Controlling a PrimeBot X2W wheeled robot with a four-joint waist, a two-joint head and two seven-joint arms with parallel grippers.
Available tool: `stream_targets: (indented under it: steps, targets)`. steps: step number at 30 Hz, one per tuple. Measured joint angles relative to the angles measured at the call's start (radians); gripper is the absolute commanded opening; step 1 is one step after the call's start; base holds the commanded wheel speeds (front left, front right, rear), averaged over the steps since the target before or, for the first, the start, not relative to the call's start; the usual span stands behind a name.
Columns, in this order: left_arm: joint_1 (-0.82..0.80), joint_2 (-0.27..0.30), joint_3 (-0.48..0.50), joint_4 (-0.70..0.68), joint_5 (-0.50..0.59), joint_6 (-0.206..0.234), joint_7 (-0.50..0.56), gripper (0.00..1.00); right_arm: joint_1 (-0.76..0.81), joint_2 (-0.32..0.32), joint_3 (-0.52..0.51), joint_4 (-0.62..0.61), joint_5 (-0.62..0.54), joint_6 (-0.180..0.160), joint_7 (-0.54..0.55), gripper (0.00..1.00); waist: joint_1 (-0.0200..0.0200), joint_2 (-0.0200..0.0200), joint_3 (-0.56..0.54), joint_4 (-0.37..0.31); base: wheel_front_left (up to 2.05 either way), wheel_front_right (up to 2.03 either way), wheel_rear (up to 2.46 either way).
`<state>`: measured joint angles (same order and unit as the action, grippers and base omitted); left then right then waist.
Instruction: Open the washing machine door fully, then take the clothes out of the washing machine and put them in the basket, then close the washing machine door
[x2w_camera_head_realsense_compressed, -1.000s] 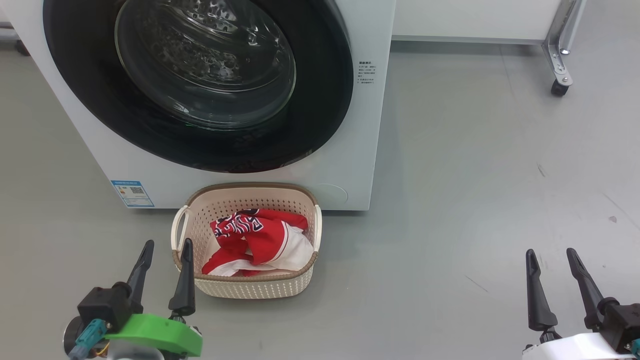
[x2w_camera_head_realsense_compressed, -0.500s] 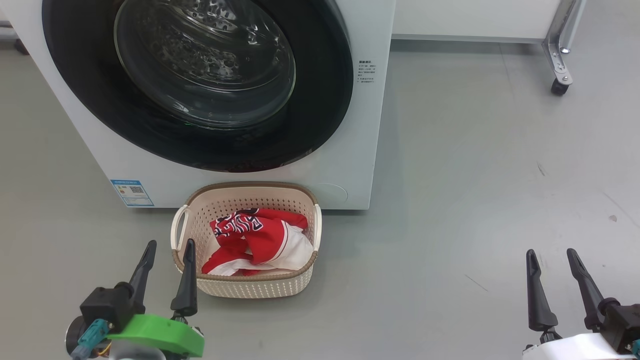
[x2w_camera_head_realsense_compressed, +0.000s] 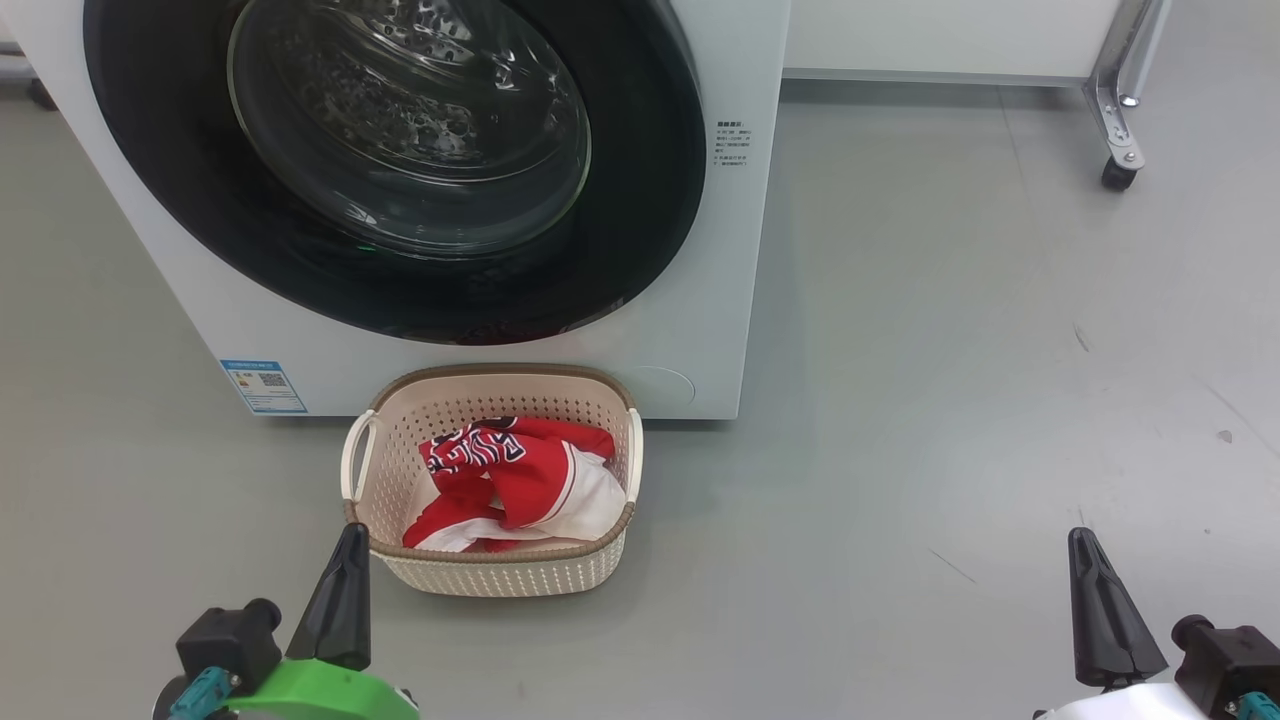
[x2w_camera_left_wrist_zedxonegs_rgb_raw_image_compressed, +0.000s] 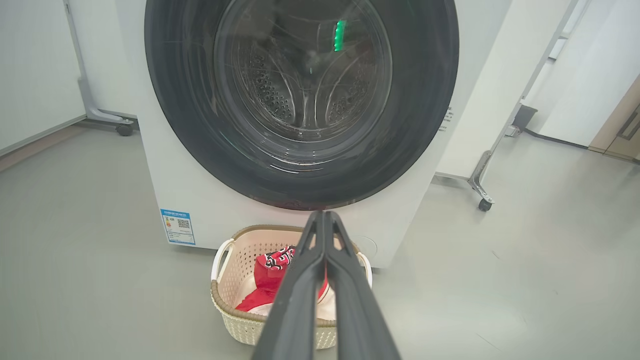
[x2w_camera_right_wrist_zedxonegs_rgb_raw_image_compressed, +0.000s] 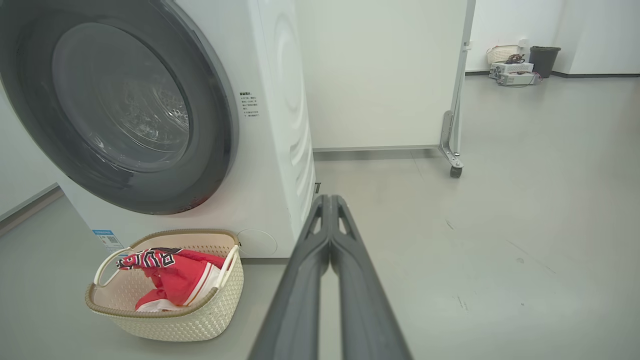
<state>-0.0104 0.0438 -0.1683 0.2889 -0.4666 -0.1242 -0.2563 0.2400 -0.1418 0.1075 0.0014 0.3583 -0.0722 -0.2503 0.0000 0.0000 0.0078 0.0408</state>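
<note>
Over the floor, left pincer and right pincer stand pressed together, empty.

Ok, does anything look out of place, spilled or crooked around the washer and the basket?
Nothing stands out. The washing machine door sits flush and shut, the basket stands upright in front of the washing machine, and the clothes lie bunched inside it.
</note>
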Motion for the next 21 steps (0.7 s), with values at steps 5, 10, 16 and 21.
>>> stream_targets:
  steps: [5, 10, 16, 21]
  targets:
    - [0.000, 0.000, 0.002, -0.004, -0.045, 0.000, 0.009, 0.00, 0.000, 0.003, 0.003, -0.001, 0.044, 0.009, 0.000, 0.00, 0.0000, 0.0000, 0.000, -0.003, 0.00, 0.00, 0.00]
    - [0.000, 0.000, 0.008, -0.007, -0.117, 0.000, 0.025, 0.00, 0.000, 0.010, 0.003, -0.002, 0.115, 0.016, 0.008, 0.00, 0.0000, 0.0000, 0.000, -0.005, 0.00, 0.00, 0.00]
    - [0.000, -0.001, 0.022, -0.009, -0.191, 0.000, 0.046, 0.00, -0.002, 0.016, -0.012, 0.001, 0.210, 0.024, 0.027, 0.00, 0.0000, 0.0000, 0.000, -0.007, 0.00, 0.00, 0.00]
    - [0.000, -0.001, 0.032, -0.011, -0.231, 0.000, 0.062, 0.00, -0.010, 0.018, -0.020, 0.007, 0.261, 0.029, 0.039, 0.00, 0.0000, 0.0000, 0.000, -0.008, 0.00, 0.00, 0.00]
